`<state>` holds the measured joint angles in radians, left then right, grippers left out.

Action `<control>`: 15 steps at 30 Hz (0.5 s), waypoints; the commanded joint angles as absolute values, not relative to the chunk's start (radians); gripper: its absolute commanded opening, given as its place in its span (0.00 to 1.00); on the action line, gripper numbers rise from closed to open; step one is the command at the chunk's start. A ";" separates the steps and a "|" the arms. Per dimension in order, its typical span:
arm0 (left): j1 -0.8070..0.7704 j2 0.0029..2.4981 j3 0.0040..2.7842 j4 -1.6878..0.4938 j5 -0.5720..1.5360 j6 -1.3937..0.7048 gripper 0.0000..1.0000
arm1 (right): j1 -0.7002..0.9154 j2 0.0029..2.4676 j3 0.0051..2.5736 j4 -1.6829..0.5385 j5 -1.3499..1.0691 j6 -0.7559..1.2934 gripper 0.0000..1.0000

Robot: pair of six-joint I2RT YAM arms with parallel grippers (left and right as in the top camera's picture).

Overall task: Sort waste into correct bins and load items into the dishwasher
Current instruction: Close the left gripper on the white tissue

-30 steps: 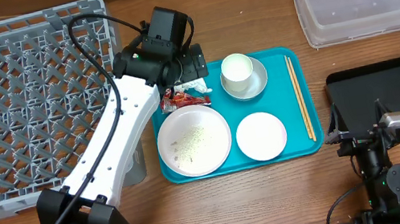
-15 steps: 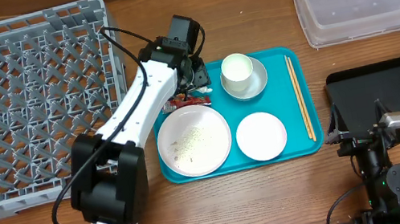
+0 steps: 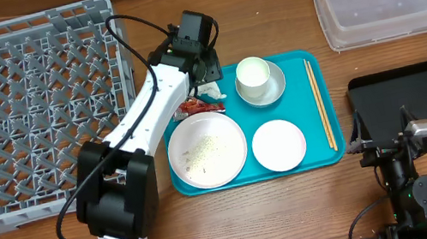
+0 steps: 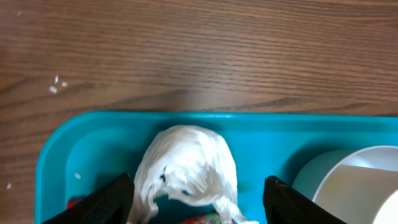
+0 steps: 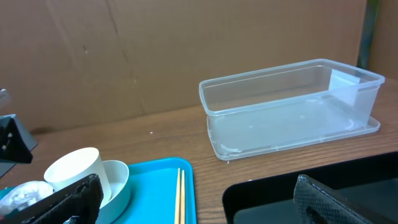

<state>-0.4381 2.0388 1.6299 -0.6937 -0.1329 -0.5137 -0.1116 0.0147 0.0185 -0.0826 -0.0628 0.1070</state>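
Repositioned since a second ago, the left gripper [image 4: 196, 194] hovers above the crumpled tissue [image 4: 186, 163] in the far left corner of the teal tray [image 4: 93, 140], jaws partly open and not clamped, while the right gripper [image 5: 199, 202] hangs wide open and empty beside the black tray [image 3: 418, 94].

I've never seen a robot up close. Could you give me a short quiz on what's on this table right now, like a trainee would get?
1. True or false: the cup stands inside the bowl.
2. What sits below the fingers of the left hand? A) a spoon B) the crumpled tissue C) a sponge
3. Which bin lies nearer the right hand: the black tray or the clear tub?
Key: 1 true; 2 B; 3 the black tray.
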 commanded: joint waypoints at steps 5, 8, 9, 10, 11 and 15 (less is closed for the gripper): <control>-0.432 2.138 1.645 -0.687 -0.130 -0.388 0.70 | -0.115 0.003 0.008 -0.080 -0.054 0.104 1.00; -0.432 2.156 1.645 -0.686 -0.130 -0.388 0.70 | -0.115 0.003 0.008 -0.080 -0.054 0.104 1.00; -0.432 2.160 1.645 -0.685 -0.130 -0.388 0.67 | -0.115 0.003 0.008 -0.080 -0.054 0.104 1.00; -0.432 2.163 1.645 -0.685 -0.130 -0.389 0.64 | -0.115 0.003 0.008 -0.080 -0.054 0.104 1.00; -0.432 2.164 1.645 -0.686 -0.129 -0.389 0.57 | -0.115 0.003 0.008 -0.080 -0.054 0.104 1.00; -0.431 2.164 1.645 -0.691 -0.109 -0.389 0.41 | -0.115 0.003 0.008 -0.080 -0.054 0.104 1.00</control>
<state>-0.4370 2.1517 1.6299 -0.6872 -0.1295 -0.4046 -0.1116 0.0147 0.0185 -0.0834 -0.0628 0.1070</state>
